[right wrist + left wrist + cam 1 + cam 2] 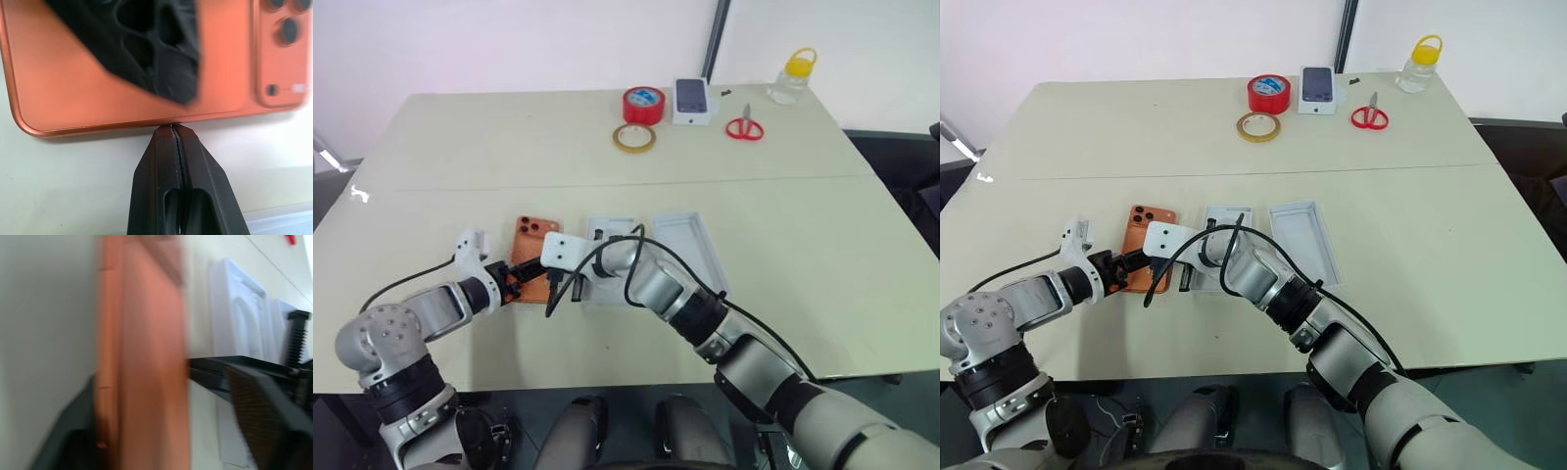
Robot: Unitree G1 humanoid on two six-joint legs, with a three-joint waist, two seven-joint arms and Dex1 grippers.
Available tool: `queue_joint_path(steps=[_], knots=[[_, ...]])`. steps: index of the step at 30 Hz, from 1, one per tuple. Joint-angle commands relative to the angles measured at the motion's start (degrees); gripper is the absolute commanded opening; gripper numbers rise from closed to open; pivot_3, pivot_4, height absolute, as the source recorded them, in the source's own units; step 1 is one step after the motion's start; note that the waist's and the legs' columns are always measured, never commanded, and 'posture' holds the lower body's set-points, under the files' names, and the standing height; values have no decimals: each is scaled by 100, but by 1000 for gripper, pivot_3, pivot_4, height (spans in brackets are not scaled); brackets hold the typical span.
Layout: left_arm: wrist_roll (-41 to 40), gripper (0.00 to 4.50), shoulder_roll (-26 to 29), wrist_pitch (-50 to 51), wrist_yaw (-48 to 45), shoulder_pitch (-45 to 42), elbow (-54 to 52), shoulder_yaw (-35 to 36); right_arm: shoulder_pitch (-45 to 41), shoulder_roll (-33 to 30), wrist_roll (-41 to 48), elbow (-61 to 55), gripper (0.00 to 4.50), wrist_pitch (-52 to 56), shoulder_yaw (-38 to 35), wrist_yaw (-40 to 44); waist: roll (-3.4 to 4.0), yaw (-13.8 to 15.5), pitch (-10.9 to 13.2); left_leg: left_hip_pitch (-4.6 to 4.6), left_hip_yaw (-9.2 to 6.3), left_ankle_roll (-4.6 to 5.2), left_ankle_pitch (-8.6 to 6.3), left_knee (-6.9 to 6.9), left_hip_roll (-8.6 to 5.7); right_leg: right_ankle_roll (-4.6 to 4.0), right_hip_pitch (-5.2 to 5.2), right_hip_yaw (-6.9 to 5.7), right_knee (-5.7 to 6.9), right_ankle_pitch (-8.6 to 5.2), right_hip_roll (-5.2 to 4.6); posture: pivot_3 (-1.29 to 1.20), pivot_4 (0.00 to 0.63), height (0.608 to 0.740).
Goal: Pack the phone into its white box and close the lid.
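Flat orange phone [1148, 250], three-lens cluster at one corner.

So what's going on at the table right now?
Both claws are working the orange phone, which lies camera side up on the table. The left claw is closing on the phone's left edge, near the lower corner. The right claw, shut, presses its tip against the phone's long edge. The white box and lid lie beside it, not yet packed.
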Motion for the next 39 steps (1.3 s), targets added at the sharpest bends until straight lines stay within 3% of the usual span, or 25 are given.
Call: queue_joint_path(steps=[1,13,16,18,39], knots=[[-166,2843,-128,87,87,-81,102,295,-7,42,-43,-204,0,-49,-1,3,0,0,0,0,0,0,0,0,0,0,0,0,0,0,0,0,150,740],[-820,2843,-457,87,638,-30,356,1174,-45,-115,-22,-640,0,85,-101,108,-2,-15,0,-1,0,0,0,-1,2,0,3,1,1,0,1,0,150,740],[-1008,2013,-446,87,758,28,349,1176,-20,-215,35,-975,0,245,-170,219,-3,-34,0,-2,0,-1,0,-1,3,0,3,1,3,0,2,0,150,740],[-1103,1143,-412,87,831,61,342,1153,-1,-288,62,-1150,0,335,-193,265,-4,-33,0,-3,0,-1,0,-1,3,0,2,1,3,0,2,0,150,740],[-2479,1143,60,87,1522,427,364,883,74,-501,152,-1578,0,596,-231,261,-6,-118,0,-6,-2,-2,1,-3,4,0,2,1,5,0,3,0,150,740]])
